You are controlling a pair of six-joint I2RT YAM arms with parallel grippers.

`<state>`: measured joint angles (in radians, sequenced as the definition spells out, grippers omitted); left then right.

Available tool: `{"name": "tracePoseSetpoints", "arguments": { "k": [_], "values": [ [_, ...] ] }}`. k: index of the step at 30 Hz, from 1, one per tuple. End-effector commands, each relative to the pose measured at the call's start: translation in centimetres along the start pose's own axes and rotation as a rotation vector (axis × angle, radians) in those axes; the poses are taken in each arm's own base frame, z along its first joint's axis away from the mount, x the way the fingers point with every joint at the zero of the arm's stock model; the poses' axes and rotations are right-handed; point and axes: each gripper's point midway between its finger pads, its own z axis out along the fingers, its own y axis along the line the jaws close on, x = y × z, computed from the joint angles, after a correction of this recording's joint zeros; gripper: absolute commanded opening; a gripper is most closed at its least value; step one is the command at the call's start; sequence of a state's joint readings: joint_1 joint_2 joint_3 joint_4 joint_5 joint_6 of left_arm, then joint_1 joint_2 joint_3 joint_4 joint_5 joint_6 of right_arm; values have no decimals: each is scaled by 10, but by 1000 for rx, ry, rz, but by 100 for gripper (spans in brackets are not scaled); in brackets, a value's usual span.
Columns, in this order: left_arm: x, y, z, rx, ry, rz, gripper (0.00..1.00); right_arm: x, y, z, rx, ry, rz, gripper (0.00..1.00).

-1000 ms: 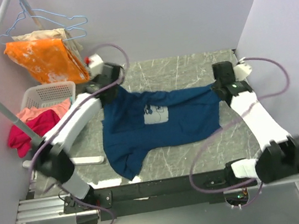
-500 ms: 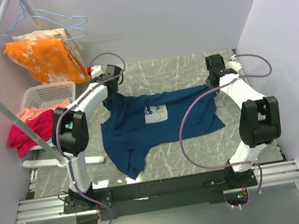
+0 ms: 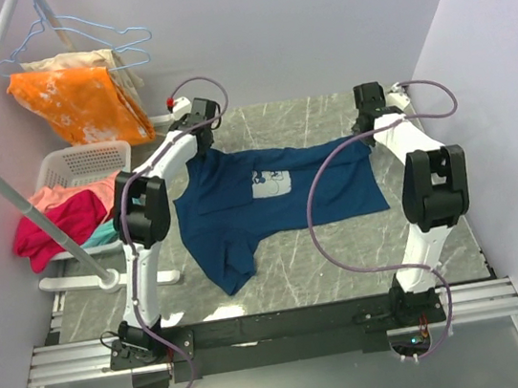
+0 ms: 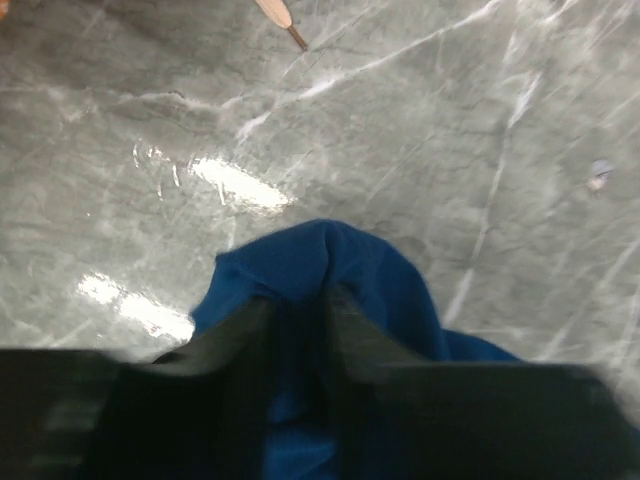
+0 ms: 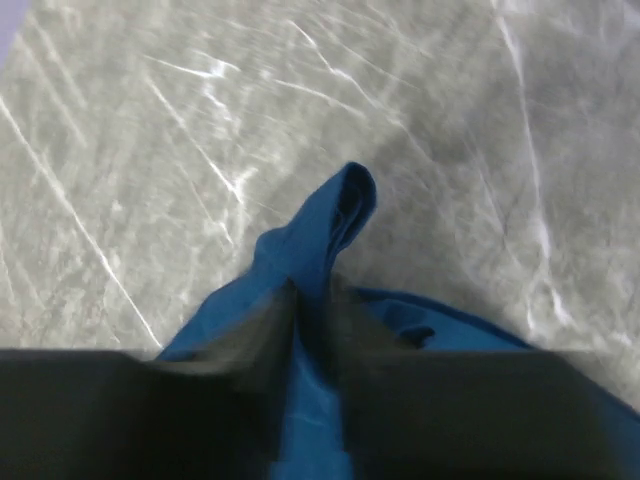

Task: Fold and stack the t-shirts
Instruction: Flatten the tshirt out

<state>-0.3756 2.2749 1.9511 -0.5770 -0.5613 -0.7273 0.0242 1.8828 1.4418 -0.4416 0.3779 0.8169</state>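
Navy t-shirt (image 3: 279, 196) lies stretched left to right across the far half of the marble table (image 3: 345, 259), with walls close behind and bare stone toward the near edge. The left gripper (image 4: 300, 300) and right gripper (image 5: 312, 290) each pinch a bunched corner, jaws barely parted. One end trails near-left; the collar is indistinct.

One navy t-shirt (image 3: 241, 206), one white basket (image 3: 84, 163) — one left claw (image 4: 298, 312), one right claw (image 5: 310, 305).

Navy blue cloth t-shirt (image 4: 330, 270) cut off at both wrist views' lower edges; its pale square print (image 3: 270, 182) too small to read.
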Motion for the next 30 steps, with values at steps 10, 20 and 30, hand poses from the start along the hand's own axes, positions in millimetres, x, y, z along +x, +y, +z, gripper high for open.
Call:
{"name": "tracePoseSetpoints", "arguments": {
  "k": [10,20,30],
  "values": [
    [-66,11,-44,58,-103,-74,85,-75,27,-67,-147,-175,27,59],
    [3,56,-102,53,181,12,51,-28,1,-75,-123,-40,-25,60],
    [78,83,-120,115,277,80,49,22,-9,-76,-128,23,-102,60]
  ]
}}
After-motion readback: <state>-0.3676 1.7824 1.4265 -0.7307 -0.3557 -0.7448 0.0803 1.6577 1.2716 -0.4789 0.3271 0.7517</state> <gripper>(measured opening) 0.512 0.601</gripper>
